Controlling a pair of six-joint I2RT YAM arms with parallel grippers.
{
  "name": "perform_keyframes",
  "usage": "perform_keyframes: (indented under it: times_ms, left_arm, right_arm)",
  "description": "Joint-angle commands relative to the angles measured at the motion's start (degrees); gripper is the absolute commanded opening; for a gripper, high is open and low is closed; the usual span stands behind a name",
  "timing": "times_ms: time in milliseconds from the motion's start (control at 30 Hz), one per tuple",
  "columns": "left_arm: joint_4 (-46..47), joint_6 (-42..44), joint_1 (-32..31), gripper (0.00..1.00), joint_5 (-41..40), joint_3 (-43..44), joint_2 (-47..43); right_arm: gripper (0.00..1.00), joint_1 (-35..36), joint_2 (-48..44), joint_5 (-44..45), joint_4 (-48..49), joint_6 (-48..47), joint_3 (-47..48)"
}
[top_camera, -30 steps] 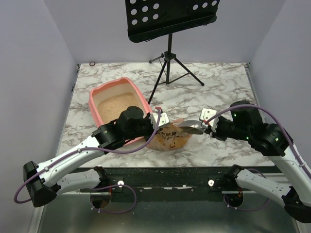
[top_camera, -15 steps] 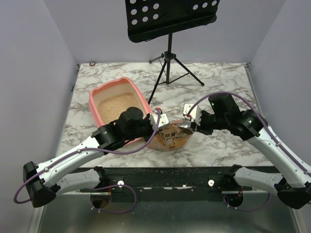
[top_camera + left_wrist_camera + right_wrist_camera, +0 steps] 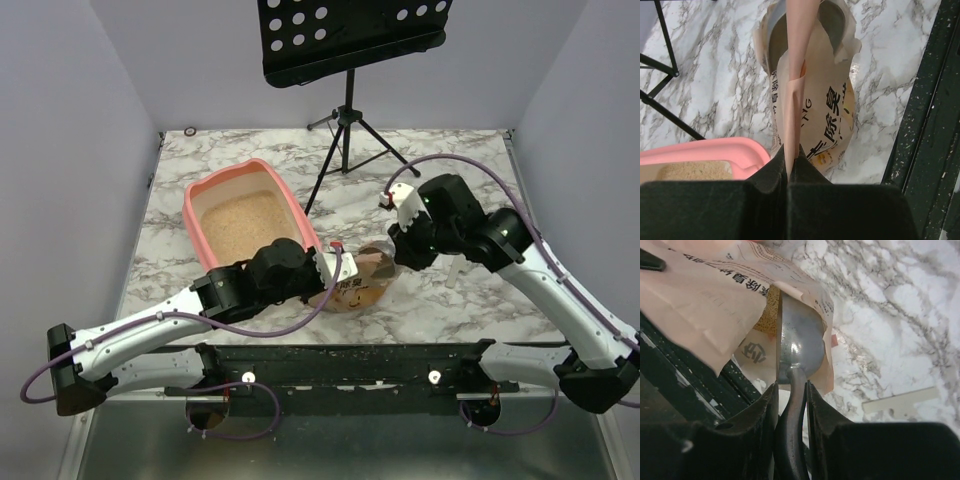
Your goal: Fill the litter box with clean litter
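Observation:
The pink litter box [image 3: 196, 196] lies at the left of the marble table with a bed of tan clean litter [image 3: 240, 218] in it. Just right of it stands an orange-tan printed bag [image 3: 352, 287]. My left gripper [image 3: 333, 262] is shut on the bag's top edge [image 3: 796, 75] and holds its mouth up. My right gripper [image 3: 397, 255] is shut on the handle of a metal scoop [image 3: 800, 347]. The scoop's bowl sits edge-on in the bag's mouth, beside the tan granules [image 3: 771, 315] inside. A corner of the litter box [image 3: 715, 152] shows in the left wrist view.
A black music stand on a tripod [image 3: 347, 130] is behind the box and bag. A pale flat strip [image 3: 455, 270] lies on the table under my right arm. A small ring [image 3: 190, 131] rests at the far left corner. The table's dark front edge [image 3: 930, 125] runs close to the bag.
My right arm has swung left, bringing the scoop from beside the bag into its mouth. The left gripper has barely moved, still on the bag.

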Motion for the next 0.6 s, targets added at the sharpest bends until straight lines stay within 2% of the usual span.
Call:
perform_keyframes:
  times_ms: [0, 100, 200, 300, 433, 567]
  left_arm:
    - [-6.4, 0.7, -4.0, 0.00, -13.8, 3.8, 1.4]
    - [-9.9, -0.7, -5.3, 0.00, -17.1, 5.2, 2.5]
    - [-9.1, -0.9, -5.5, 0.00, -16.5, 5.2, -0.3]
    - [-12.9, -2.1, -5.5, 0.00, -18.6, 8.3, -1.4]
    - [-18.7, -3.0, -5.7, 0.00, -21.3, 11.5, -1.3]
    - [-18.3, -3.3, -6.0, 0.00, -19.3, 11.3, -1.9]
  right_arm:
    - [0.01, -0.2, 4.0, 0.3, -2.7, 9.0, -0.9]
    - [0.01, -0.1, 6.6, -1.5, -2.8, 10.9, -2.4]
    - [0.01, -0.2, 8.7, -3.0, -0.9, 12.6, -4.6]
    - [0.01, -0.6, 10.7, -5.2, 1.6, 13.5, -7.0]
    - [0.01, -1.3, 11.6, -10.3, 8.0, 14.7, -12.1]
    - [0.01, -2.5, 11.9, -14.8, 15.4, 16.2, -17.9]
